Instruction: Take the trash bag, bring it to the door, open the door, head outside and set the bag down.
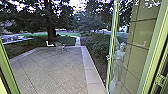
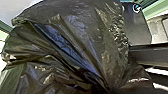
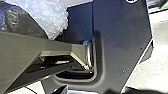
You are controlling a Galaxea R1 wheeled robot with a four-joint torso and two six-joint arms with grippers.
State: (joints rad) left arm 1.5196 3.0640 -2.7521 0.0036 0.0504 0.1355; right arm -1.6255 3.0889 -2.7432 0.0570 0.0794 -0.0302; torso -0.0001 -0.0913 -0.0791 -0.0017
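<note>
Honestly, ease onto the grey paved patio [image 1: 55, 70], keeping the shiny black plastic bag [image 2: 80, 32] off the green door frame [image 1: 7, 67]; can't tell either gripper's state.

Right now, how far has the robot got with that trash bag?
Picking up looks done: the trash bag bunches close to the left wrist camera. The glass door looks open too. Passing through seems in hand, with green framing at the head view's side. Left, apparently: getting fully onto the paved yard ahead and setting the bag down.
</note>
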